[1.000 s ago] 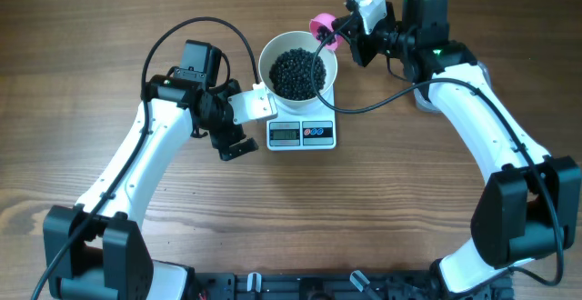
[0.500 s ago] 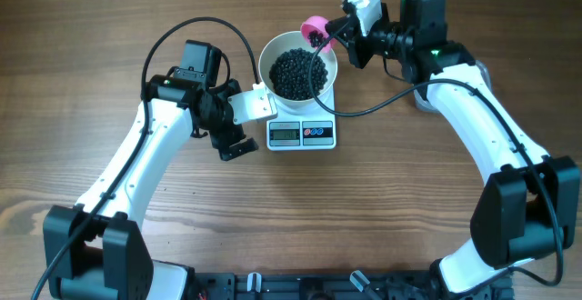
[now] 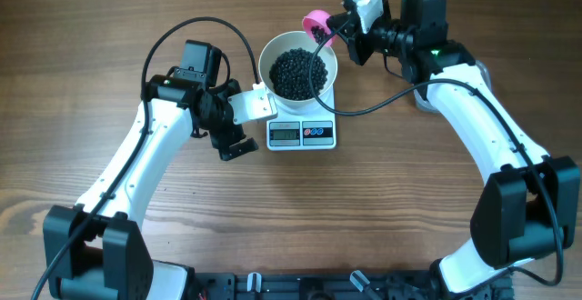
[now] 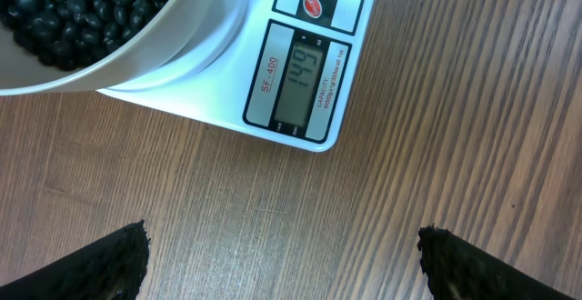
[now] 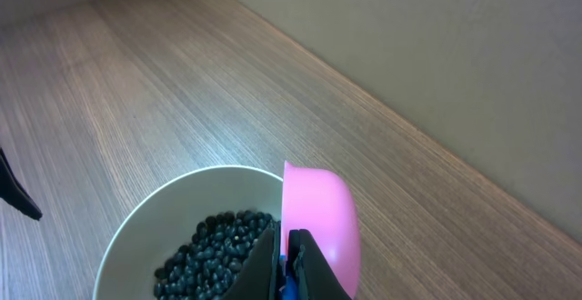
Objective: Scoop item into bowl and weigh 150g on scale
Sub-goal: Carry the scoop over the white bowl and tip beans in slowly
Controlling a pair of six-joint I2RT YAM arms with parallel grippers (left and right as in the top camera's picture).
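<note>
The right gripper [image 3: 340, 31] is clenched tight on the thin handle of the pink scoop [image 3: 316, 23], its jaws pinched nearly together around it at the bottom centre of the right wrist view. Over the last second it has nudged the scoop a little leftward and then up the frame. The scoop now hangs at the bowl's upper-right rim rather than dipping in over it, with a few dark beans showing in its cup. That reads as careful topping-up, since the scoop is feeding in a few beans at a time rather than fetching a full load. From the wrist camera the scoop's rounded pink back faces the lens and stands tilted above the white bowl [image 5: 145, 218]. The black beans [image 5: 214, 245] lie heaped inside the bowl. The bowl sits on the scale [image 3: 302, 133] at the upper middle of the overhead frame and overhangs it on both sides. The left gripper [image 4: 284, 259] is released, with its fingers spread wide and empty over bare wooden table [image 3: 91, 27] just below and left of the scale, touching nothing. Its camera catches the display, which appears to read 149. By that reading the weighing is a hair short of target, and only a bean or two more should be needed.
</note>
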